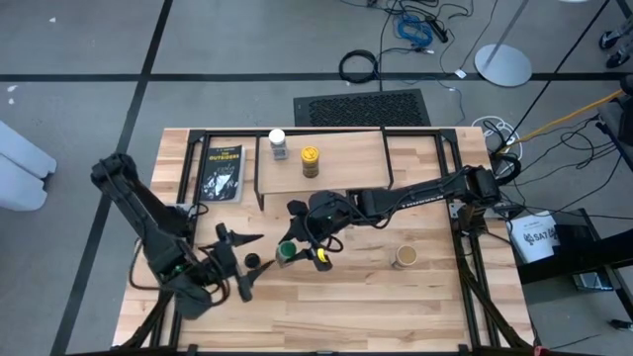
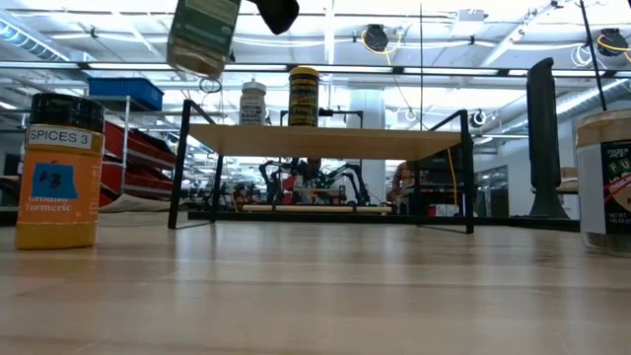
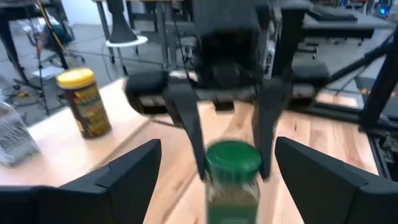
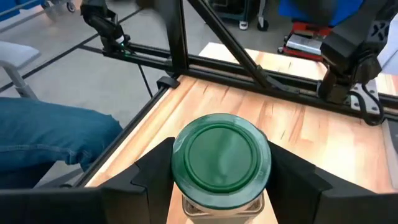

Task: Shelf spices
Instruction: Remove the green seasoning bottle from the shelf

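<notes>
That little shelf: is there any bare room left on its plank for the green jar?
Yes. The shelf is bare to the right of the yellow-lidded jar. Its left end is crowded: the white-lidded jar stands beside the yellow one. The right gripper holds the green-lidded jar off the table.

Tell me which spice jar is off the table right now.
The green-lidded jar, held between the right gripper fingers. The others stand: white-lidded jar and yellow-lidded jar on the shelf.
</notes>
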`<state>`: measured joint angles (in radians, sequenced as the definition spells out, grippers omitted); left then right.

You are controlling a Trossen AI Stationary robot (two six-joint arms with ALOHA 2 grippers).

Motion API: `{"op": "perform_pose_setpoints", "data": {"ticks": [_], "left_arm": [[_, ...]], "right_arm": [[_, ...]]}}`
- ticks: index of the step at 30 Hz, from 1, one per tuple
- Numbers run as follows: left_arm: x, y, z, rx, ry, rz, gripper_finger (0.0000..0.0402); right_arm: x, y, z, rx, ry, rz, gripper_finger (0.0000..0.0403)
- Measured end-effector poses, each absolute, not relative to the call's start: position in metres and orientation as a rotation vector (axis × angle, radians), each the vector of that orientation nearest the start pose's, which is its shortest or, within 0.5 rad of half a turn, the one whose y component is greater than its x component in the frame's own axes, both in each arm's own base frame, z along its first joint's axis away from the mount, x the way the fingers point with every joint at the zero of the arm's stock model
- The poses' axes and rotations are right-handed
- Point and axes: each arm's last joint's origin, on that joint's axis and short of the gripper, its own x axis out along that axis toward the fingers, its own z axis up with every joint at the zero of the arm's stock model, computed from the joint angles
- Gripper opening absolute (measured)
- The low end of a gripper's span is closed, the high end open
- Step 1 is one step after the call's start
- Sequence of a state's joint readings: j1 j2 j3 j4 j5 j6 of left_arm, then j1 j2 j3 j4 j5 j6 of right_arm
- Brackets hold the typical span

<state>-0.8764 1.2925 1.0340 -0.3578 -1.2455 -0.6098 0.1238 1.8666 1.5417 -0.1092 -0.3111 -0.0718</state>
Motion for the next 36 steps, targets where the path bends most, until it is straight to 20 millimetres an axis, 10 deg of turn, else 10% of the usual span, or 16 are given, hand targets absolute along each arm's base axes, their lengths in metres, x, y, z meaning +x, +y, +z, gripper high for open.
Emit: {"op": "perform_pose_setpoints", "data": {"ticks": [36], "left_arm": [[0.168, -0.161, 0.340, 0.071, 0.115, 0.503, 0.0325]], "right_arm": [[0.481, 0.058, 0.188, 0.053, 0.501, 0.354, 0.0201]]}}
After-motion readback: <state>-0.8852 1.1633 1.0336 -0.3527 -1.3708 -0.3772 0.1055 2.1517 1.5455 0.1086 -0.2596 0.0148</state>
